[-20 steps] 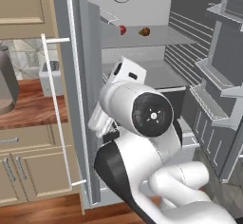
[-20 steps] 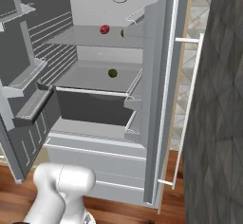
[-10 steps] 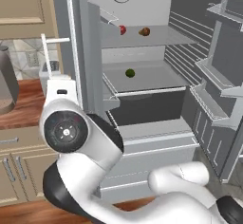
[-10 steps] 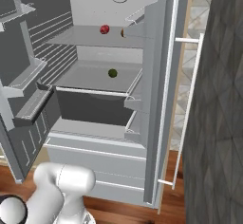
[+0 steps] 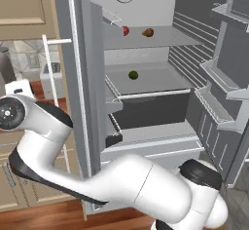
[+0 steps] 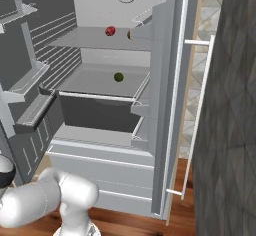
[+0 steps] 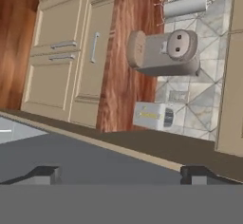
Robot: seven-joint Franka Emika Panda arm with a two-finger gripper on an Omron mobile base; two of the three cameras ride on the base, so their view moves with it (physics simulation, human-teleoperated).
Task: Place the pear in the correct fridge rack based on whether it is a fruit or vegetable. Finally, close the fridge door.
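The pear (image 5: 148,32) lies on the fridge rack (image 5: 165,39), the upper shelf, just right of a small red fruit (image 5: 125,30). From the right base view the pear (image 6: 129,34) peeks out behind a door-side rail on that rack (image 6: 82,40). The fridge door (image 5: 233,78) with its bins stands wide open. My arm has swung far to the left of the fridge, away from the shelves. In the hand view my gripper (image 7: 121,175) is open, its fingertips (image 7: 45,173) wide apart with nothing between them, facing kitchen cabinets and a counter.
A dark-green ball (image 5: 133,75) sits on the lower shelf. A second open door panel with a white handle (image 5: 51,78) stands left of the fridge. In front of the hand are cabinet drawers (image 7: 61,52), a tan appliance (image 7: 163,52) and a toaster (image 7: 154,116).
My arm has swung from in front of the fridge opening out to the left, uncovering the shelves. The fruits and the doors have not moved.
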